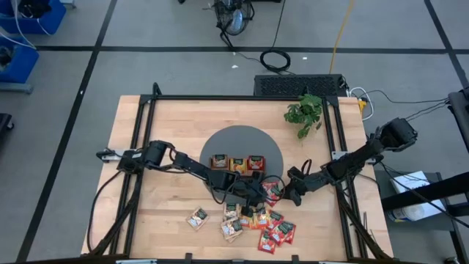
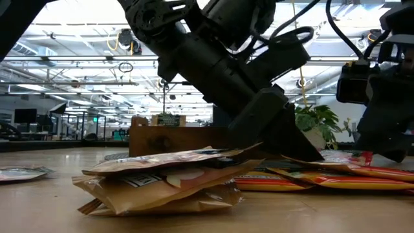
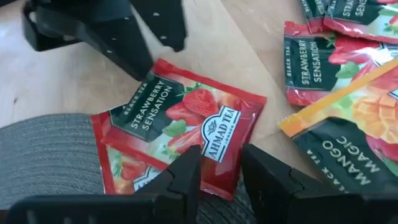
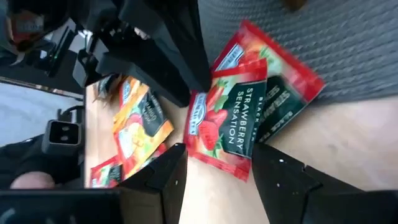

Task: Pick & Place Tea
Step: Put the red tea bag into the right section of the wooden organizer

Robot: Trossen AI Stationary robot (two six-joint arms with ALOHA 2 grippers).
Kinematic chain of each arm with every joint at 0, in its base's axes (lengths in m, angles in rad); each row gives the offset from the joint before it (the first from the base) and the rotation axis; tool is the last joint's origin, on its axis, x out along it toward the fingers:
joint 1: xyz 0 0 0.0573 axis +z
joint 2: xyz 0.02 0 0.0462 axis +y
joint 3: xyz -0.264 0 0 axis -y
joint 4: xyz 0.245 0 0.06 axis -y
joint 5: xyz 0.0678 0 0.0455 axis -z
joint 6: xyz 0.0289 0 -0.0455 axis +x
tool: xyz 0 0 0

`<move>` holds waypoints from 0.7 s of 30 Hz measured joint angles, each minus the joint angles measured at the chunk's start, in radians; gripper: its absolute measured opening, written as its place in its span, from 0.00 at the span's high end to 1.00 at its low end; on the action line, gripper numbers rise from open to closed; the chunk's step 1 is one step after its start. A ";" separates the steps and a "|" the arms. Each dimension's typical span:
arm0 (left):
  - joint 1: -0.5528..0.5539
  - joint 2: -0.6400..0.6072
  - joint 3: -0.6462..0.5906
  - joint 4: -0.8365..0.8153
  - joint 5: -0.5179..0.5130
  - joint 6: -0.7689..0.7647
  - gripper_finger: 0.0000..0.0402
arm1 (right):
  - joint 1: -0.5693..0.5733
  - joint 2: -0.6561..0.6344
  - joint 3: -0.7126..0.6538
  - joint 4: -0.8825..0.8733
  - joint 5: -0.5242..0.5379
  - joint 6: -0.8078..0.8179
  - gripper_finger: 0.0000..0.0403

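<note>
You have a pale wooden table [image 1: 146, 132] with a round grey woven mat [image 1: 233, 141] at its centre. On the mat stands a brown wooden three-compartment tray [image 1: 237, 163], and each compartment already shows a sachet: tan, orange and red as far as you can tell from above.

The left gripper [image 3: 221, 171] and right gripper [image 4: 217, 167] meet at the mat's near edge, both pointed at one red square strawberry tea sachet [image 3: 180, 134] that lies half on the mat and half on the wood. The right gripper's jaws stand partly open, one on each side of that sachet's corner, closed on nothing. The left gripper's jaws stand a little apart just over its edge, and you cannot tell for sure whether they touch it.

The rest of the tea sachets [image 1: 253, 224] lie in a loose, overlapping heap near the table's front edge, one tan pair [image 2: 168, 181] stacked.

Judge each sachet light, thin, flexible and slick-faced; it will likely slide or buckle under a flat push. Take it by a raised edge or corner, ideally where it overhangs the mat rim.
</note>
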 joint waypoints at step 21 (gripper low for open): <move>0.012 0.014 0.001 0.055 0.012 -0.016 0.70 | 0.001 0.001 -0.002 -0.073 -0.064 0.032 0.81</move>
